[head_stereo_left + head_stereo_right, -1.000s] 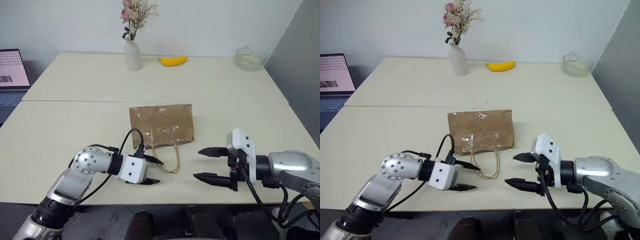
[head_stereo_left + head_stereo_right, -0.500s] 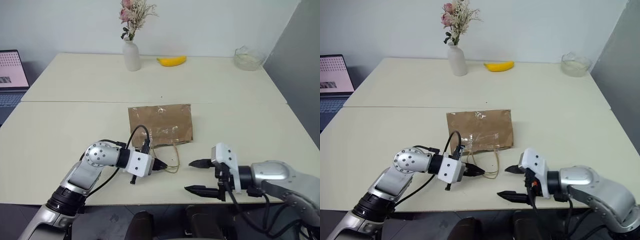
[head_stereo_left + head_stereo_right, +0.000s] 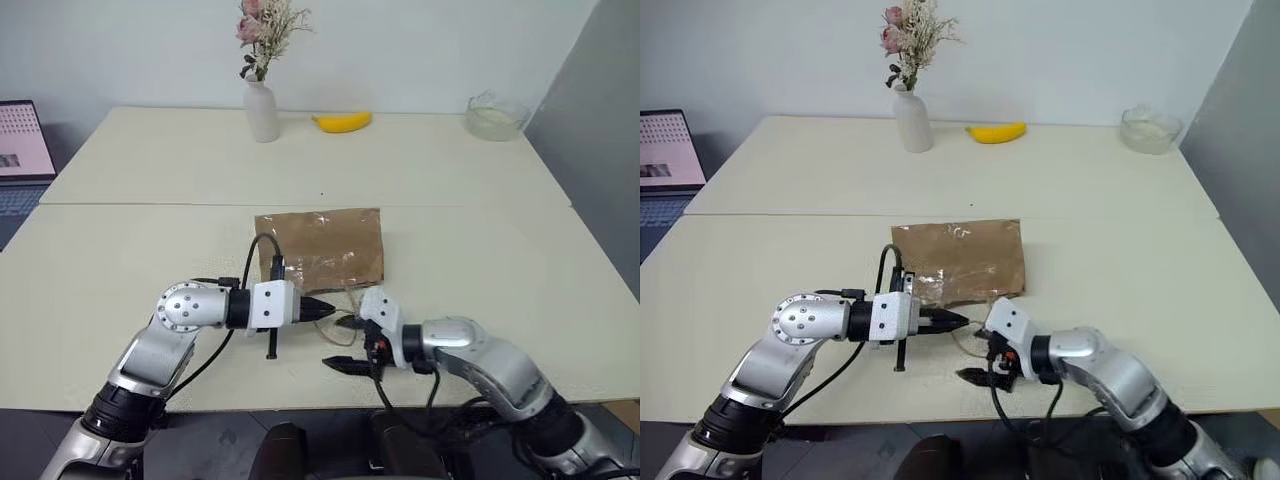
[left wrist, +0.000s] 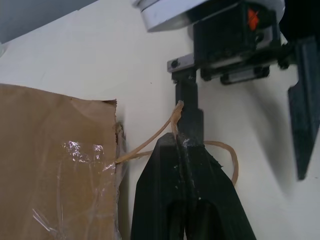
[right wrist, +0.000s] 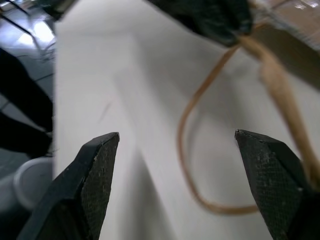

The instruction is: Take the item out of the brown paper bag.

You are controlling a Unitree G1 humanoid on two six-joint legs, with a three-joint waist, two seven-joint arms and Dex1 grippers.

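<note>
The left gripper (image 4: 181,145) is clamped on a twine handle (image 4: 150,142) to anchor the brown paper bag (image 3: 320,248) near the tabletop's (image 3: 150,240) front edge; the right gripper (image 3: 343,343) stands wide open and empty beside the other handle loop (image 5: 200,150), positioned to open the bag's mouth.

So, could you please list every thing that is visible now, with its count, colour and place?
brown paper bag: one, brown, flat at the middle of the near table
twine handles: tan loops, at the bag's near edge
banana: one, yellow, far table, right of the vase
vase: one, white, holding dried pinkish flowers, far table
glass bowl: one, clear, far right corner
laptop: one, screen lit, far left
tables: two, cream, pushed together
left gripper: black fingers, shut on a twine handle
right gripper: black fingers, open, beside the handle loops
</note>
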